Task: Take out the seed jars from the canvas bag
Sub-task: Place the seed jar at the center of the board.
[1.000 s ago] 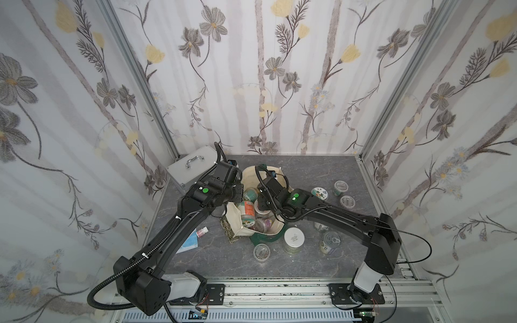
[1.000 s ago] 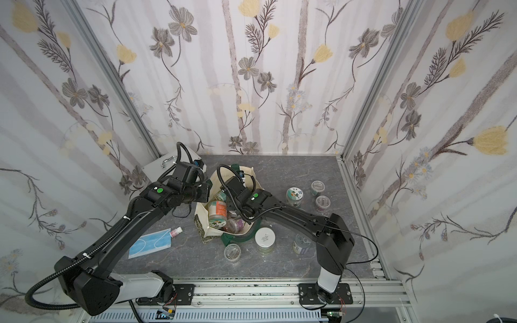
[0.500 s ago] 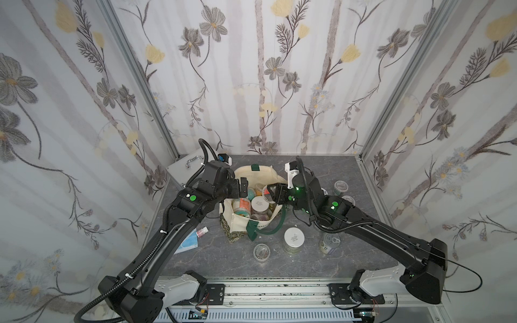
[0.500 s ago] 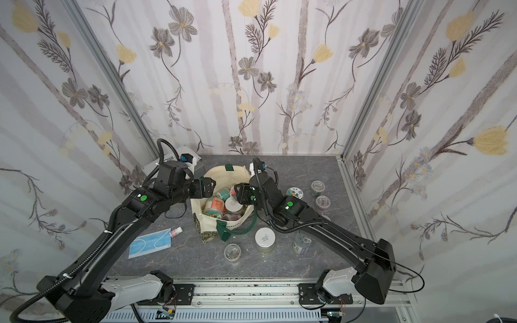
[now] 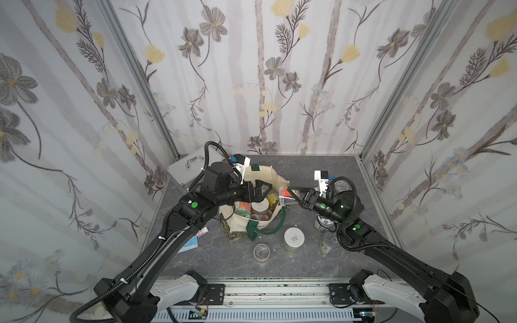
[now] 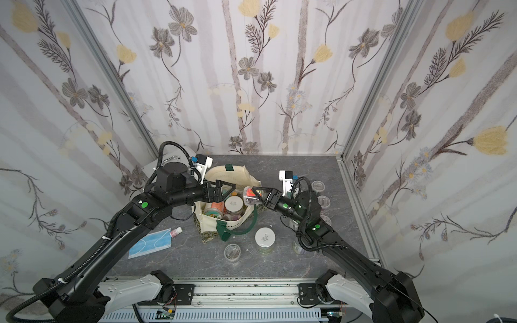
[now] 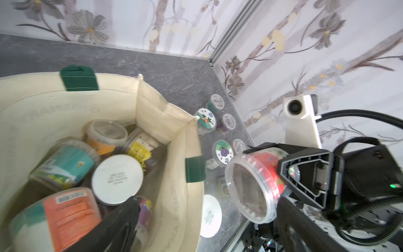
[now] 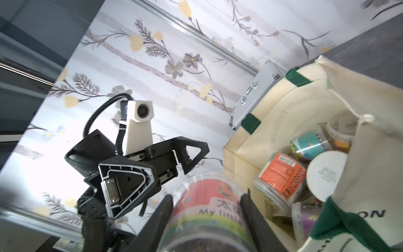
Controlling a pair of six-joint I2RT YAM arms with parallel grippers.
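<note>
**Top views.** The canvas bag [image 5: 270, 174] stands open at the middle of the table [image 5: 307, 173], with several seed jars [image 5: 258, 205] packed inside it. The left gripper [image 5: 261, 193] hovers over the bag mouth, jaws spread wide with nothing between them. Just outside the bag's rim, on the robot's right, the right gripper [image 5: 292, 195] is clamped on a red-labelled jar [image 5: 283, 199], held on its side clear of the table. A white-lidded jar [image 6: 264, 238] and a clear jar [image 6: 232, 251] stand in front of the bag. Further jars [image 6: 317, 185] sit near the right wall, partly hidden by the arm, so their number cannot be told. A silver case [image 5: 186, 167] occupies the back left corner. A blue face mask [image 6: 149, 246] and a pink-capped bottle [image 6: 176, 231] lie left of the bag.

**Left wrist view.** Inside the bag, an orange-labelled jar [image 7: 65, 213] and a teal-labelled jar [image 7: 65, 163] lie tilted against their neighbours. The red-labelled jar is outside the rim, its clear end facing the camera.

**Right wrist view.** The right gripper's fingers [image 8: 166, 209] press on opposite sides of the red-labelled jar. Opposite them, the left gripper's fingers stand well apart.
</note>
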